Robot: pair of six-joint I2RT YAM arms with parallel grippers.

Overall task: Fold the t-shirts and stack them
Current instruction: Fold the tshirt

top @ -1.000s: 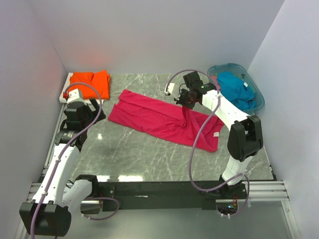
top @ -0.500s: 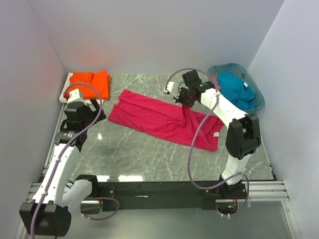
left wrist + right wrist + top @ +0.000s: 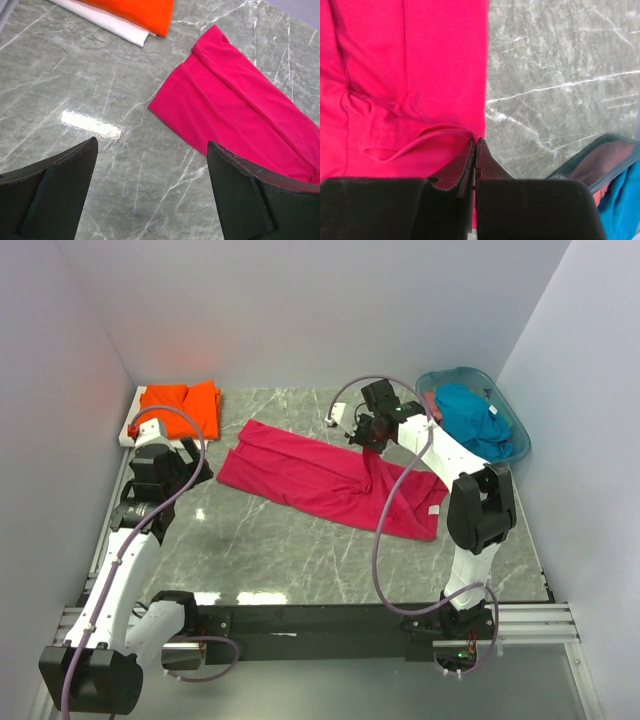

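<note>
Grey marble table (image 3: 300,540) under both arms. Spread across its middle, slanting from far left down to near right, the magenta-red t-shirt (image 3: 300,475), mostly flat but drawn up into a small peak at its far edge. In the far right corner, a translucent teal basket (image 3: 470,372), with the teal-blue t-shirt (image 3: 470,415) heaped inside. In the far left corner, well apart from the magenta one, the bright orange t-shirt (image 3: 183,407), folded and lying on a white slab (image 3: 117,25). Right gripper (image 3: 476,150) reached over the far edge of the magenta-red shirt, jaws pressed together on a thin pinch of its hem, cloth hanging from the tips in soft wrinkles. Left gripper (image 3: 152,145) held above bare marble just beside the shirt's left end, fingers spread wide with nothing between them. Near the shirt's near-right corner, a tiny white patch (image 3: 436,510), possibly the neck label, too small to tell for sure.
</note>
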